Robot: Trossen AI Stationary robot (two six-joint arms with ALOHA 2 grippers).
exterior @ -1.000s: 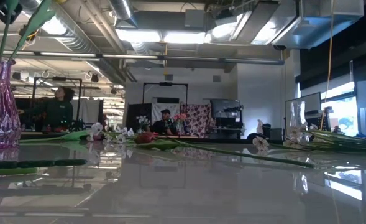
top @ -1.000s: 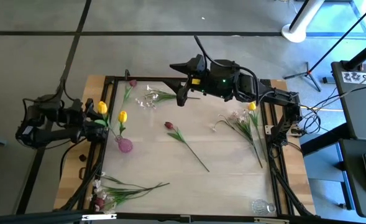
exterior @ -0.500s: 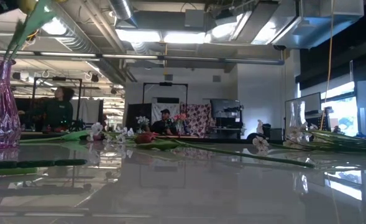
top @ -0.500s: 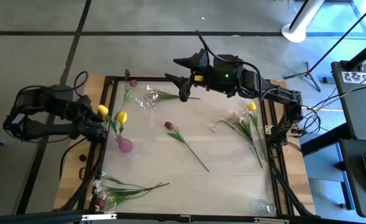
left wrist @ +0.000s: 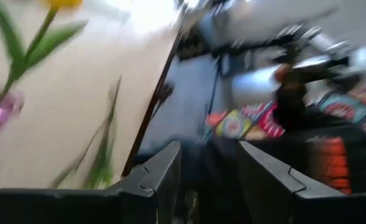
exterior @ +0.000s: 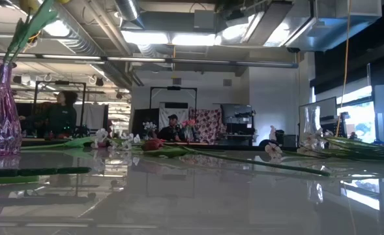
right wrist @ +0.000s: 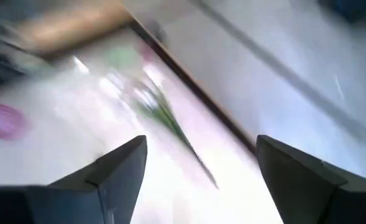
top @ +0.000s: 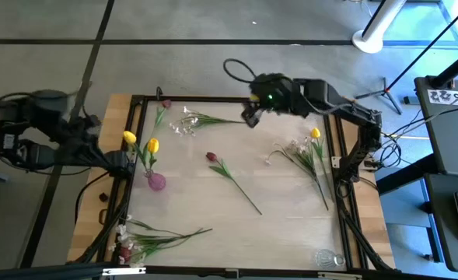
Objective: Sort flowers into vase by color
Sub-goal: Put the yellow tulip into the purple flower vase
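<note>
The left gripper (left wrist: 209, 180) has its two dark fingers parted with nothing between them, and the right gripper (right wrist: 198, 177) likewise stands spread wide and empty. Outward from the left fingers, the pink vase (top: 156, 182) sits at about nine o'clock on the table (top: 291, 225), holding two yellow tulips (top: 152, 145) whose stems lean out of its neck; that appears to be the only sorting done so far. Left on the board are a dark red tulip (top: 211, 157) near the centre, a white-pink spray (top: 188, 122) at about eleven o'clock, a small red bloom (top: 166, 103) beside the far rail, a cluster of stems with another yellow tulip (top: 316, 134) at three o'clock, and a bundle of mixed stems (top: 147, 237) at seven o'clock. A clear glass vase (top: 327, 258) stands at five o'clock, apparently unfilled. Judged from this, the task is early, with most flowers yet to be placed. The left arm is folded off the table's nine o'clock edge, its gripper away from the vase; the right arm reaches from three o'clock across toward twelve, its gripper above the far rail close to the white-pink spray's stem, but moving away toward the three o'clock cluster.
</note>
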